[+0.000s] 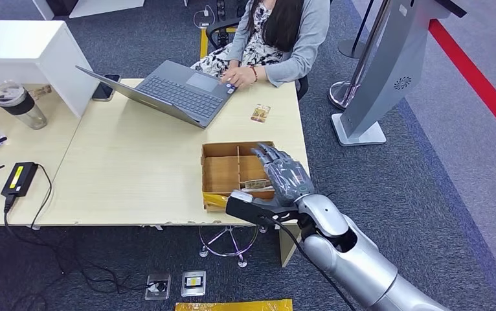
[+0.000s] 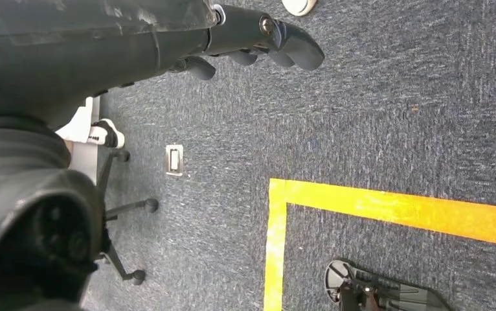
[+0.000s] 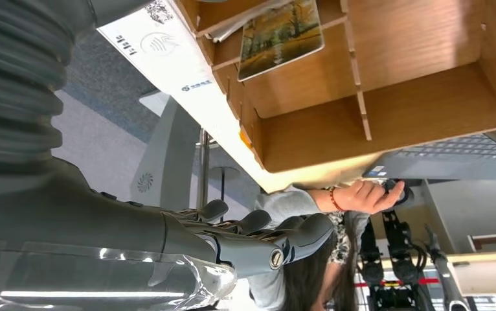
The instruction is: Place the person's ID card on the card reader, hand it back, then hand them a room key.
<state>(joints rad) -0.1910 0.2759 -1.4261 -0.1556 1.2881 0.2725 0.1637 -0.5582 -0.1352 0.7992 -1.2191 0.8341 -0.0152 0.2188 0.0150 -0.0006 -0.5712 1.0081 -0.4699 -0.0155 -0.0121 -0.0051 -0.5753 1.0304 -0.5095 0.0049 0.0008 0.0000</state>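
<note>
A low wooden box with dividers stands at the table's near right corner. My right hand hovers over its right side, fingers spread and holding nothing. Under the hand a picture card lies in a compartment; the right wrist view shows the same card with a tree picture, inside the box, and my hand's fingers apart from it. Another small card lies on the table near the seated person. My left hand hangs over the carpet, empty.
The person's hand rests on an open grey laptop. A black device with a yellow label and a cable lies at the left, with a bottle behind it. A grey kiosk stand stands right of the table.
</note>
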